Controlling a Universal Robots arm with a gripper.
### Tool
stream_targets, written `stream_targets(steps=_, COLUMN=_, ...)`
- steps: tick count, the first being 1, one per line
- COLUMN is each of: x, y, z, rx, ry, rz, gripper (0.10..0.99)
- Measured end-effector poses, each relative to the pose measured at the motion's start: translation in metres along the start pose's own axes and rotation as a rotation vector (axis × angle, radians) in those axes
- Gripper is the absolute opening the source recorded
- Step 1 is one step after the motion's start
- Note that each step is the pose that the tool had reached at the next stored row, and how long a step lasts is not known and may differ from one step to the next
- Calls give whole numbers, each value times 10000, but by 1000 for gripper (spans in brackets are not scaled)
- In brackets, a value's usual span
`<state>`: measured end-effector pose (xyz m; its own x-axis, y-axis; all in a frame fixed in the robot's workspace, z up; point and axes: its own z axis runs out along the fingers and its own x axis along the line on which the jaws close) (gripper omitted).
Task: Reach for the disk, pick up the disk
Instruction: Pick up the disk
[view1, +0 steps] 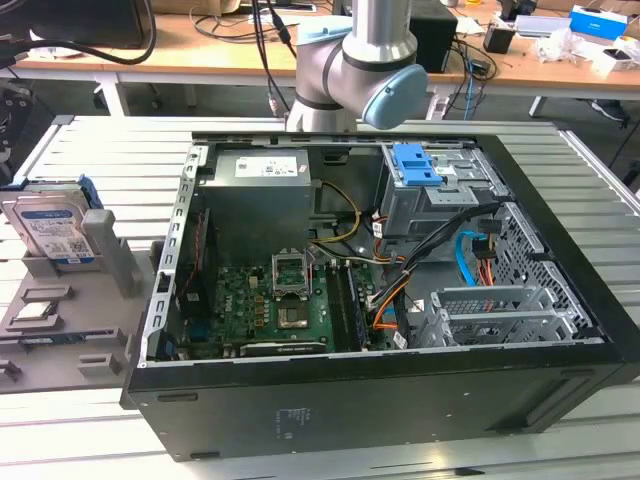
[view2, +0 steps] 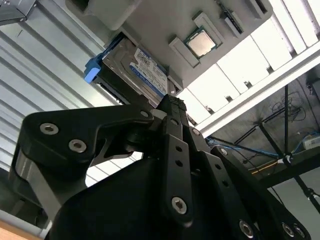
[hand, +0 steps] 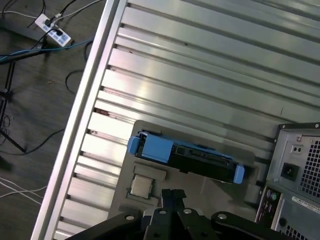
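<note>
1. Disk (view1: 55, 232) stands on edge in the grey holder (view1: 60, 345) on the table (view1: 330, 455), at the exterior view's left, beside the open computer case (view1: 400, 400).
2. Pincer (hand: 173, 192) clenched, grasping nothing, clear of the disk.

The arm (view1: 335, 70), top middle of the exterior view, had the usual cobot look. A shiny silver tube ran into chunky rounded grey joint housings, and one joint was finished off with a pale blue round cap (view1: 393, 97). In the second wrist view the gripper (view2: 170, 104) was matte black all over. It was built from flat bar links stacked side by side on a bulky black body and pinned with round silver screws (view2: 77, 145), plus a few socket-head bolts (view2: 178, 203).
</note>
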<state>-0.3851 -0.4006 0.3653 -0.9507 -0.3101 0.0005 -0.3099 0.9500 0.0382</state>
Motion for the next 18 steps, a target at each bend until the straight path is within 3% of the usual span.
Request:
stream_targets(steps=3, x=0, y=0, z=0, rx=0, ry=21, rz=-558, gripper=106)
stream_targets(steps=18, x=0, y=0, z=0, rx=1, ry=81, rz=-2126, gripper=106)
